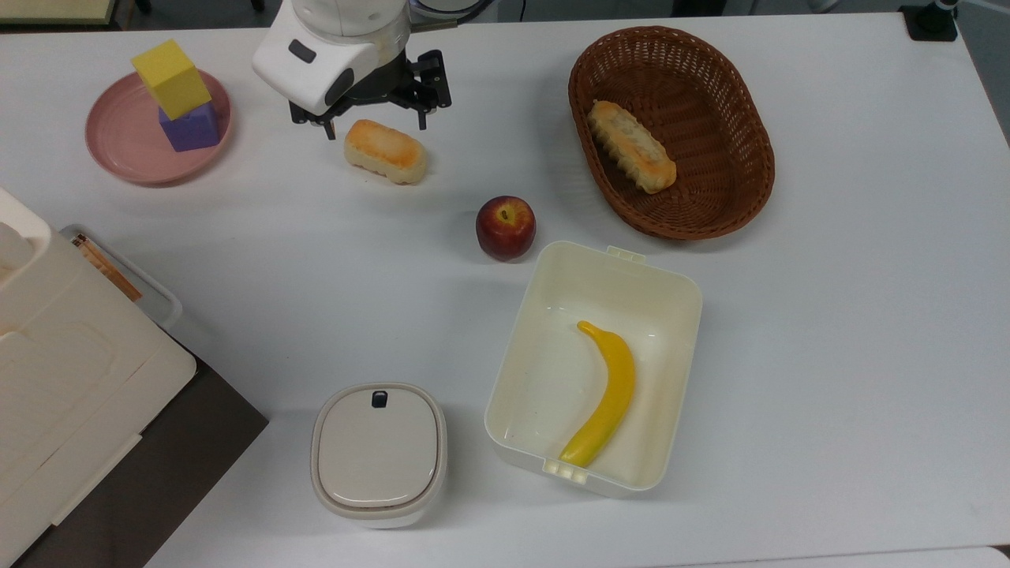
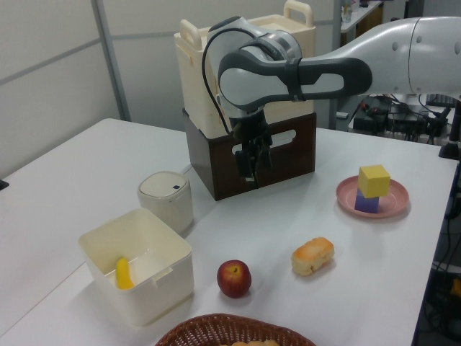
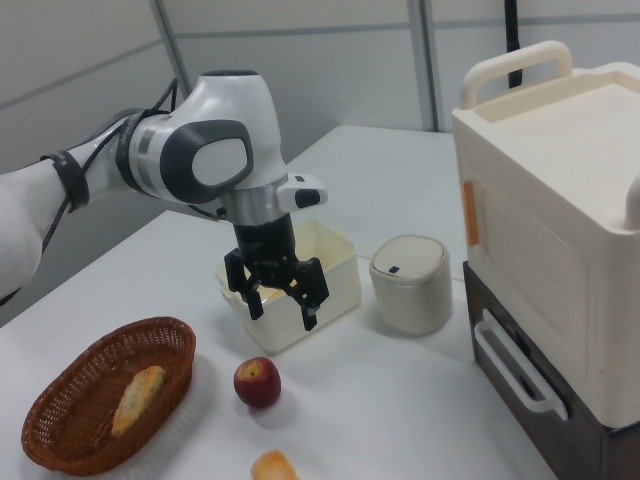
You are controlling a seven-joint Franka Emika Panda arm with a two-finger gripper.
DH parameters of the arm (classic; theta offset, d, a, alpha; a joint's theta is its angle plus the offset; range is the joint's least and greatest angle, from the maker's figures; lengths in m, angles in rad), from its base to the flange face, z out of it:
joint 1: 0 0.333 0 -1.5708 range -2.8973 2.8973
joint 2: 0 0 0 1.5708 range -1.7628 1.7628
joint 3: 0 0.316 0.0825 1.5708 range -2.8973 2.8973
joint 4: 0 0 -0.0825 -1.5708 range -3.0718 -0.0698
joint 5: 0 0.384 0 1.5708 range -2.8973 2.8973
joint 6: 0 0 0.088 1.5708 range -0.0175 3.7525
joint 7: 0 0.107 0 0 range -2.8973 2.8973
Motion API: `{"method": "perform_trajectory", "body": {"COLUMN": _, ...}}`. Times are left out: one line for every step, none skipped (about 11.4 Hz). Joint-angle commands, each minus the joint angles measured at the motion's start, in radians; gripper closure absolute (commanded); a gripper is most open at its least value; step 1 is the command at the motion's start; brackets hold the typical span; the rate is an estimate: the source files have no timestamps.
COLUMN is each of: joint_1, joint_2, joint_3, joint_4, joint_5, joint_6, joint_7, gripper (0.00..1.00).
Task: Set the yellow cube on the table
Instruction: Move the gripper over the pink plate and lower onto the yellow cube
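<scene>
The gripper [image 1: 371, 124] hangs above the table [image 1: 828, 331] with its two fingers spread wide and nothing between them; in the right view [image 3: 282, 305] the gap between the dark fingertips is plainly empty. The yellow cube [image 1: 170, 78] lies well apart from the gripper, toward the top view's left, where it rests on top of a purple cube [image 1: 189, 128] that stands on a round pink plate [image 1: 118, 150]. In the left view the same stack [image 2: 374, 180] appears toward the left view's right of the gripper [image 2: 251, 170] and lower than it. A bread roll [image 1: 385, 151] lies on the table just beside and below the open fingers, between the gripper and an apple [image 1: 505, 227]. The yellow cube looks rigid, matte and light, with flat faces and sharp edges, so it probably tolerates a firm pinch and is unlikely to slip or deform. It sits slightly twisted relative to the purple cube beneath it, so the fingers would best be turned to meet two opposite vertical faces squarely, closing at about mid-height and above the top of the purple cube. A grip on the corners, or one set too low, risks tipping the stack or dragging the purple cube along; a straight upward lift seems safest.
</scene>
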Motion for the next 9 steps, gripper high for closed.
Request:
{"method": "perform_trajectory", "body": {"joint_1": 0.004, "joint_2": -0.027, "joint_3": -0.019, "joint_4": -0.006, "joint_5": 0.004, "joint_6": -0.057, "joint_7": -0.021, "gripper": 0.0}}
{"method": "perform_trajectory", "body": {"joint_1": -0.001, "joint_2": -0.036, "joint_3": -0.025, "joint_4": 0.006, "joint_5": -0.01, "joint_6": -0.092, "joint_7": -0.028, "gripper": 0.0}}
{"method": "perform_trajectory", "body": {"joint_1": -0.02, "joint_2": -0.048, "joint_3": -0.026, "joint_4": 0.02, "joint_5": -0.041, "joint_6": -0.115, "joint_7": -0.042, "gripper": 0.0}}
{"method": "perform_trajectory", "body": {"joint_1": -0.042, "joint_2": -0.064, "joint_3": -0.026, "joint_4": 0.02, "joint_5": -0.074, "joint_6": -0.14, "joint_7": -0.068, "gripper": 0.0}}
{"method": "perform_trajectory", "body": {"joint_1": -0.065, "joint_2": -0.074, "joint_3": -0.028, "joint_4": 0.022, "joint_5": -0.1, "joint_6": -0.154, "joint_7": -0.115, "gripper": 0.0}}
{"method": "perform_trajectory", "body": {"joint_1": -0.1, "joint_2": -0.081, "joint_3": -0.026, "joint_4": 0.019, "joint_5": -0.107, "joint_6": -0.175, "joint_7": -0.167, "gripper": 0.0}}
{"method": "perform_trajectory", "body": {"joint_1": -0.131, "joint_2": -0.081, "joint_3": -0.026, "joint_4": 0.012, "joint_5": -0.114, "joint_6": -0.215, "joint_7": -0.219, "gripper": 0.0}}
{"method": "perform_trajectory", "body": {"joint_1": -0.16, "joint_2": -0.075, "joint_3": -0.026, "joint_4": 0.008, "joint_5": -0.142, "joint_6": -0.237, "joint_7": -0.263, "gripper": 0.0}}
{"method": "perform_trajectory", "body": {"joint_1": -0.192, "joint_2": -0.071, "joint_3": -0.026, "joint_4": -0.013, "joint_5": -0.171, "joint_6": -0.238, "joint_7": -0.301, "gripper": 0.0}}
